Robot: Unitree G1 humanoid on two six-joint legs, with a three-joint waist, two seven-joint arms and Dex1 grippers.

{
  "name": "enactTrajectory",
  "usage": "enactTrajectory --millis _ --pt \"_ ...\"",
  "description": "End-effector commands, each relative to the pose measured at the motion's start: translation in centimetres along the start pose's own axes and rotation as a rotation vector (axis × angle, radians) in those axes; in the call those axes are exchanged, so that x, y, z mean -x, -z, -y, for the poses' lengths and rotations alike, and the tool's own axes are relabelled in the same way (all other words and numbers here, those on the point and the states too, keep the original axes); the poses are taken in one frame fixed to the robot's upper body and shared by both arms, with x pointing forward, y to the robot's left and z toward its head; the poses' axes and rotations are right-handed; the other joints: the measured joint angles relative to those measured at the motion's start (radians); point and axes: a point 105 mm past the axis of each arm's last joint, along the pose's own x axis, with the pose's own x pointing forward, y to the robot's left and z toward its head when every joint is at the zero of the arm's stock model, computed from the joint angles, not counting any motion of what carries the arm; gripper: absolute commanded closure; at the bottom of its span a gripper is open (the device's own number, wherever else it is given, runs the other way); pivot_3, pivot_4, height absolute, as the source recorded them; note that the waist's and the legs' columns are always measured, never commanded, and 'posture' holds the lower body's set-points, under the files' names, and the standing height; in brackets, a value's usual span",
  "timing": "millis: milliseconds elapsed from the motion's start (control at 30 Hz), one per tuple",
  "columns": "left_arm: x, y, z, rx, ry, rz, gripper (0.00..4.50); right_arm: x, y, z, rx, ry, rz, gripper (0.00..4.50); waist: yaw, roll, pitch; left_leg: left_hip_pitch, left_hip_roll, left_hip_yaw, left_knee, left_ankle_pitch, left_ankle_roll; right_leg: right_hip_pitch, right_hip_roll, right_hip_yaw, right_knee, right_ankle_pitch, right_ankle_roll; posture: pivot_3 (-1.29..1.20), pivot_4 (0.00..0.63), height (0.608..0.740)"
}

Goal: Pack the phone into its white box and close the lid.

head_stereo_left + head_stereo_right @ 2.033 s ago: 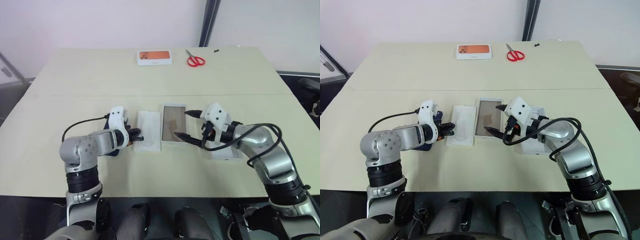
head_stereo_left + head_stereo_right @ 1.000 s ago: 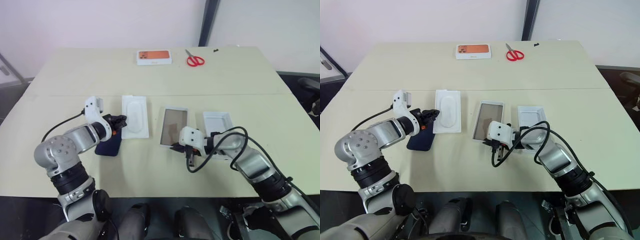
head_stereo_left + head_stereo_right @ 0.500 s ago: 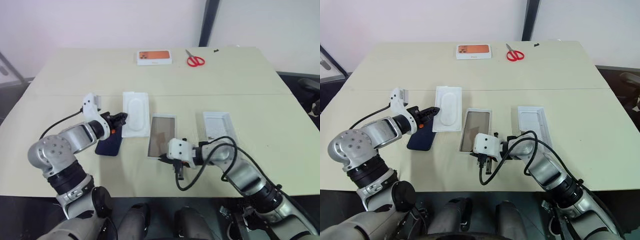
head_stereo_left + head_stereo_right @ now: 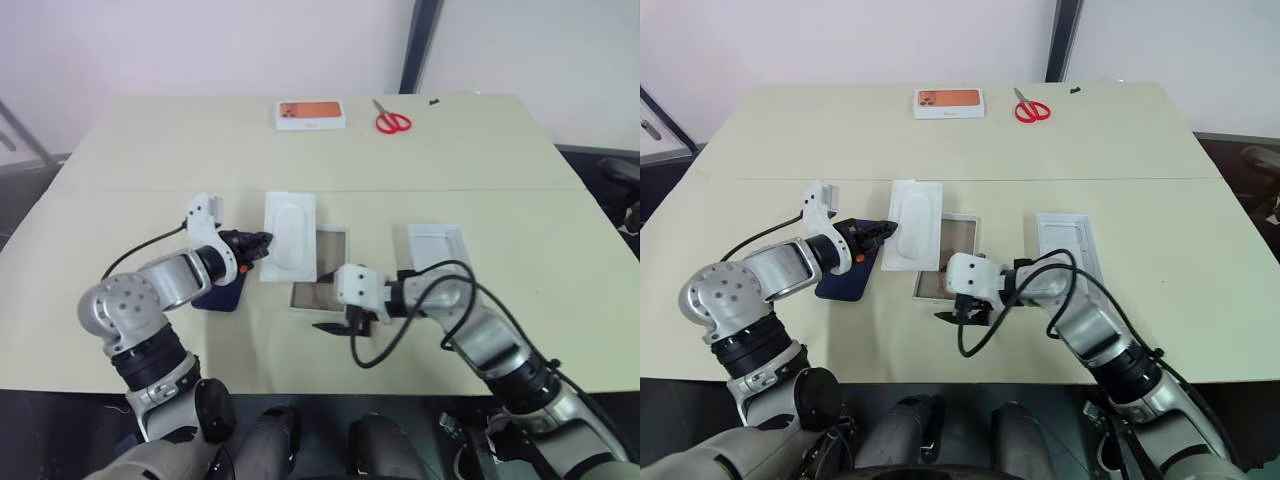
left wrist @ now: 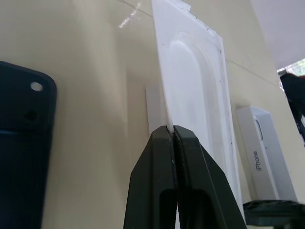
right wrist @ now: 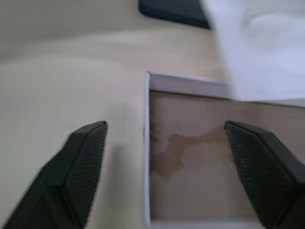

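Note:
The dark navy phone (image 4: pixel 222 291) lies flat on the table beneath my left forearm. My left gripper (image 4: pixel 262 241) is shut on the edge of a white moulded insert (image 4: pixel 290 233), holding it tilted so that it overlaps the far end of the white box (image 4: pixel 322 283). The box lies open with a brownish floor. At its near end my right gripper (image 4: pixel 340 318) stands open, and in the right wrist view the box's corner (image 6: pixel 148 81) sits between its fingers (image 6: pixel 81 162). The lid (image 4: pixel 435 248) rests to the right, plain white inside facing up.
A white box printed with an orange phone (image 4: pixel 311 114) and red scissors (image 4: pixel 392 121) lie at the table's far edge. A black cable loops from my right wrist over the table beside the lid.
My right gripper has let go of the white box's near end and opened. My left gripper has lifted the insert so that it overlaps the box.

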Motion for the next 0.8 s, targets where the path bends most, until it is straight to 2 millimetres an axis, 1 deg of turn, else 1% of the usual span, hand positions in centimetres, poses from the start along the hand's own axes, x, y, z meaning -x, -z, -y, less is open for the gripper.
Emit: enactTrajectory --millis 33,100,167,333,433,500,533,567,667,700,800 --pt "-0.6 0.9 1.6 -0.057 0.023 -0.036 4.50 2.7 -0.8 0.3 -0.002 0.008 0.027 0.54 0.002 0.000 0.000 0.000 0.000 0.000 0.000 0.000 0.000 0.000 0.000 0.000 0.000 0.000 0.000 0.00 0.150 0.740" --pt "-0.9 1.4 1.7 -0.061 0.014 -0.056 4.50 3.6 -0.4 0.5 -0.009 0.016 0.003 0.54 0.001 -0.001 0.000 0.000 0.000 0.000 0.000 0.000 0.000 0.001 0.000 0.000 0.000 0.000 0.000 0.00 0.150 0.740" --pt "-1.2 1.7 1.8 -0.068 0.010 -0.074 4.50 4.1 0.0 0.7 -0.014 0.032 -0.011 0.54 -0.001 -0.001 0.000 0.000 0.000 0.000 0.000 0.000 0.000 0.001 0.000 0.000 0.000 0.000 0.000 0.00 0.150 0.740" --pt "-1.7 2.5 2.2 -0.084 0.011 -0.114 4.50 4.2 0.2 1.5 -0.012 0.070 -0.017 0.54 -0.003 -0.001 0.000 0.000 0.000 0.000 -0.001 0.000 0.000 0.000 0.001 0.000 0.000 0.000 0.000 0.00 0.150 0.740" --pt "-1.8 2.6 2.3 -0.089 0.018 -0.120 3.57 4.1 -0.2 2.1 -0.010 0.098 -0.003 0.47 0.000 -0.001 0.000 0.000 0.000 0.000 0.000 0.000 0.000 0.000 0.000 0.000 0.000 0.000 0.000 0.00 0.150 0.740" --pt "-1.7 2.5 2.2 -0.096 0.016 -0.117 2.73 4.0 -0.6 2.7 -0.023 0.127 0.019 0.47 0.000 -0.001 0.000 0.000 0.000 0.000 0.000 0.000 0.000 0.000 0.000 0.000 0.000 0.000 0.000 0.00 0.150 0.740" --pt "-1.5 2.3 2.2 -0.096 0.018 -0.111 2.16 3.9 -0.8 3.1 -0.034 0.141 0.034 0.47 -0.001 -0.001 0.000 0.000 0.000 0.000 0.000 0.000 0.000 0.000 0.000 0.000 0.000 0.000 0.000 0.00 0.150 0.740" --pt "-1.4 2.1 2.1 -0.094 0.021 -0.103 1.73 3.8 -1.1 3.3 -0.042 0.152 0.047 0.47 -0.001 -0.001 0.000 0.000 0.000 0.000 0.000 0.000 0.000 0.000 0.000 0.000 0.000 0.000 0.000 0.00 0.150 0.740" --pt "-0.8 1.3 2.2 -0.087 0.047 -0.064 1.73 3.5 -1.6 4.1 -0.063 0.179 0.074 0.47 0.000 -0.001 0.000 0.000 0.000 0.000 0.000 0.000 0.000 0.000 0.000 0.000 0.000 0.000 0.000 0.00 0.150 0.740" --pt "-0.4 0.7 2.2 -0.087 0.056 -0.039 1.73 3.2 -1.7 4.5 -0.079 0.197 0.084 0.47 0.000 -0.001 0.000 0.000 0.000 0.000 0.000 0.000 0.000 0.000 0.000 0.000 0.000 0.000 0.000 0.00 0.150 0.740" --pt "0.8 -0.5 1.8 -0.113 0.061 0.007 1.69 2.1 -2.0 5.5 -0.139 0.233 0.086 1.31 -0.004 -0.001 0.001 0.000 0.000 0.000 0.000 0.000 0.000 0.000 0.000 0.000 0.000 0.000 0.000 0.00 0.150 0.740"
